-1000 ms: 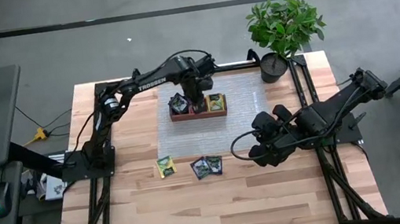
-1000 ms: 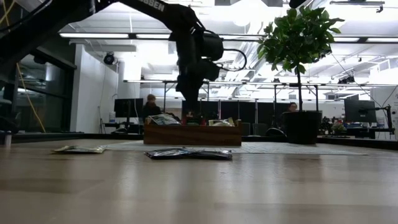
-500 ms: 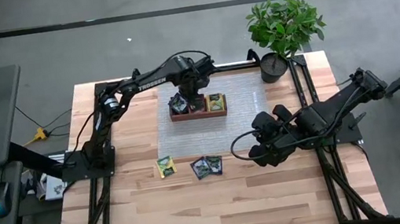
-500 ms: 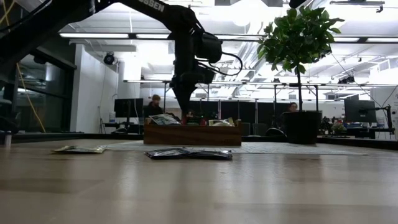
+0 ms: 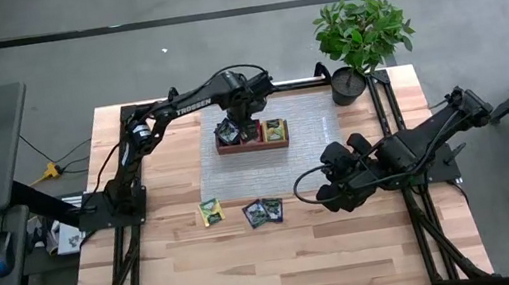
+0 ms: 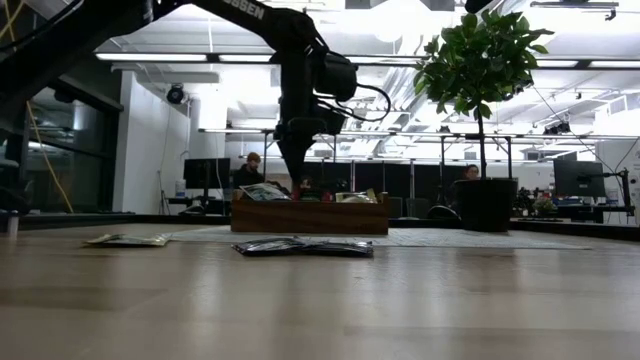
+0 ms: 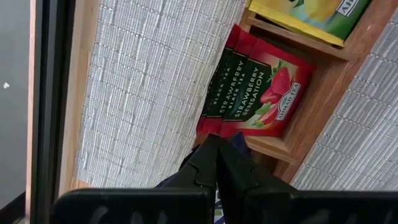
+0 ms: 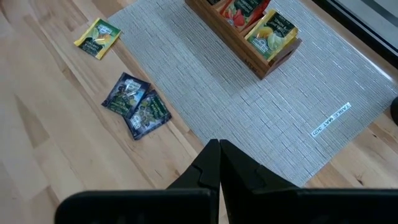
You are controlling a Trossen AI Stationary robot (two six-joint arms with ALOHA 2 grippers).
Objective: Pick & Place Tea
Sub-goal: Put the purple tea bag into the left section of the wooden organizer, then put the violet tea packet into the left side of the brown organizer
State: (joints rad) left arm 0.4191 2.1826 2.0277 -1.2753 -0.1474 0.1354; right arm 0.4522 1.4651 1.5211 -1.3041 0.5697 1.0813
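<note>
Table: light wood tabletop (image 5: 253, 264) with a grey woven mat (image 5: 307, 155) on the far half, black frame rails down both sides, a potted plant (image 5: 360, 36) at the far right corner.
Room: low view looks across into an open office with ceiling lights, monitors, and a couple of people sitting way back behind the tray.
Tray: brown wooden tray (image 5: 253, 145) sits on the mat, three compartments, packets in each as far as I can tell.
Tea in tray: red strawberry packets (image 7: 255, 93) in the middle slot, a yellow-green packet (image 5: 275, 130) in the slot toward the plant, dark ones in the third slot.
Loose tea: one yellow-green packet on bare wood (image 5: 210, 212), plus two dark packets (image 5: 263, 212) overlapping each other just off the mat's near edge.
Left gripper: left gripper (image 6: 295, 165) hangs over the tray, right above the dark and red slots, fingers pinched together with nothing in them.
Right gripper: right gripper (image 5: 328, 195) parked high near the mat's right side, fingers closed and empty, loose dark packets off to its left, well apart.
Wrist extras: left wrist view lets you read "Strawberry Sensation" on the red packets; right wrist view shows a small white label (image 8: 331, 119) on the mat.
</note>
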